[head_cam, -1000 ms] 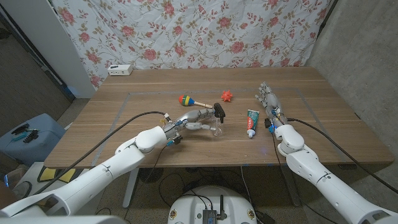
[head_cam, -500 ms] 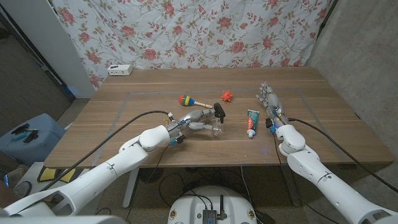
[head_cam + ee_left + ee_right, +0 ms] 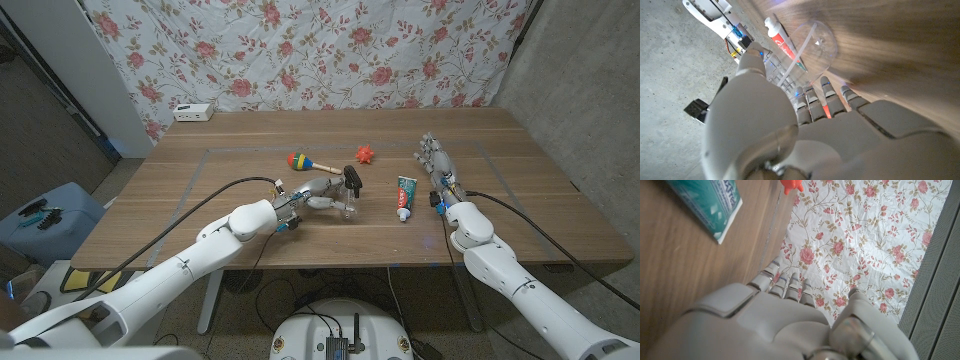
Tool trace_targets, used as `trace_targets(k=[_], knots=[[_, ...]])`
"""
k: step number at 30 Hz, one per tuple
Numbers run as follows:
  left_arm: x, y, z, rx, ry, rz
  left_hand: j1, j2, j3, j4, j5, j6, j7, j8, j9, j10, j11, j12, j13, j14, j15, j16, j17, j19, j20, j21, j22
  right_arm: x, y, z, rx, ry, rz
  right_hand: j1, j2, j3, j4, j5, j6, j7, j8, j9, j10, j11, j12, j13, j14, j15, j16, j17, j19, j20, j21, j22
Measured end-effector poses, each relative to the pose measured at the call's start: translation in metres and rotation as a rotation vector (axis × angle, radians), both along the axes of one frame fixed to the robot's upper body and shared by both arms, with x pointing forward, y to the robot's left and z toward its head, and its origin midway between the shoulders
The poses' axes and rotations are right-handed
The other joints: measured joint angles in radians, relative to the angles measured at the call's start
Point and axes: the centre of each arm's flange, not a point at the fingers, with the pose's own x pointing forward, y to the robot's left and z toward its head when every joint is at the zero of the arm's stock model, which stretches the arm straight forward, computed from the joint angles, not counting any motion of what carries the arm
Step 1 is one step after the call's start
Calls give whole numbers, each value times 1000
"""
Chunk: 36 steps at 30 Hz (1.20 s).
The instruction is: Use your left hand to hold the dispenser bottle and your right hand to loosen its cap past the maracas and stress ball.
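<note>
While left hand (image 3: 318, 192) closes in on dispenser bottle (image 3: 349, 196) — right hand (image 3: 433, 157) apart

The left arm reaches across to mid-table, its left hand (image 3: 318, 192) still partly open. The right hand (image 3: 434, 158) waits out at the side, fingers straight.

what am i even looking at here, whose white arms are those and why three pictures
They belong to a two-armed robot at a wooden table. One picture looks down from its head; the other two come from cameras on its wrists, so they look tilted. The left robot hand is partly open around a clear bottle with a black cap. The right robot hand waits on the table, holding nothing. Also lying there: a toothpaste tube, a colourful maraca, a red spiky ball and a white box.
</note>
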Motion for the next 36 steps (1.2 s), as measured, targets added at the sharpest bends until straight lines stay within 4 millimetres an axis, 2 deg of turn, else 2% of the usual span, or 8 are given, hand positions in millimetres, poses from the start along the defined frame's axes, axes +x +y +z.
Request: trace_targets(k=[6,16,22,27,36], knots=[[2,-3,-1,-6,14,-8,27,27,9,0,-20,16,28,0,5,20,10,6,9,36,-3,7,0,2,-2,0,0,-1,-1,-1,2,1,-2,0,0,0,0,0,0,0,0,0,0,0,0,0,0,0,0,0,0,0,0,0],[8,-6,-3,-31,36,-14,70,70,34,4,-69,54,75,11,11,59,8,39,41,102,-4,23,12,16,-27,0,0,-2,-3,-3,7,4,-6,0,0,0,0,0,0,0,0,0,0,0,0,0,0,0,0,0,0,0,0,0],[12,-7,-3,-50,40,-20,90,109,59,5,-111,127,78,32,21,117,9,90,72,170,-6,44,29,51,-31,7,-5,-1,-4,-4,9,6,-8,0,0,0,0,0,0,0,0,0,0,0,0,0,0,0,0,0,0,0,0,0],[14,-9,-3,-66,33,-26,99,118,65,2,-155,193,75,59,32,162,8,137,102,224,-9,67,47,86,-28,7,-6,0,-5,-5,10,9,-10,0,0,0,0,0,0,0,0,0,0,0,0,0,0,0,0,0,0,0,0,0],[17,-11,-2,-99,19,-19,115,136,77,-1,-200,259,59,104,50,200,-4,191,149,263,-12,102,88,115,-31,7,-6,0,-5,-5,11,10,-12,0,0,0,0,0,0,0,0,0,-4,-4,0,0,0,0,0,0,0,0,0,0]])
